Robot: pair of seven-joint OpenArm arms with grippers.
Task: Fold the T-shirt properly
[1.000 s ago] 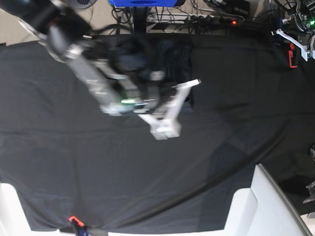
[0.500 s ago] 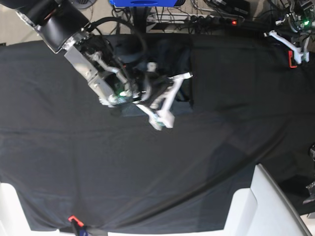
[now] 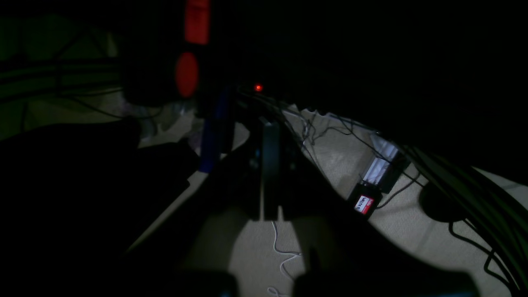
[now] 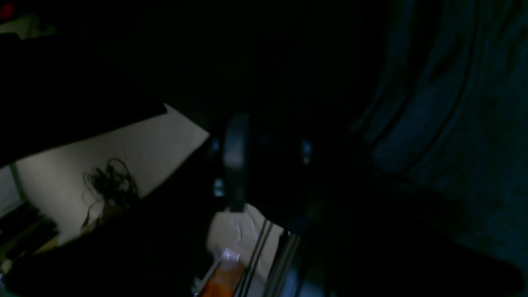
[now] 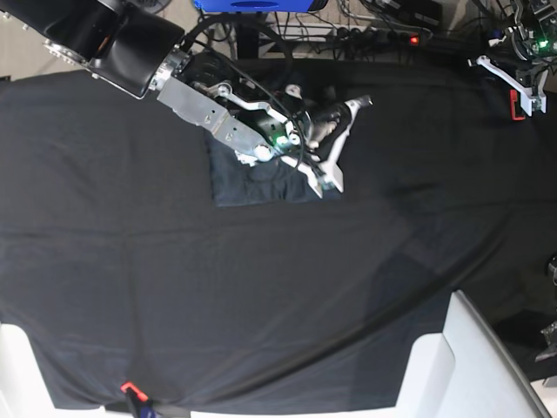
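In the base view the T-shirt [image 5: 261, 178] lies as a folded dark block at about twelve o'clock on the black table cloth [image 5: 261, 296]. The right gripper [image 5: 344, 139] hangs over its right side with white fingers spread apart, nothing between them. The left gripper [image 5: 513, 83] sits off at two o'clock, pressed together. The left wrist view is dim, showing cables [image 3: 474, 194] over pale floor. The right wrist view shows bluish cloth folds at three o'clock.

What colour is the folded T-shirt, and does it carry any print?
Dark slate-grey T-shirt, faintly bluish, no print visible; the base view shows it best.
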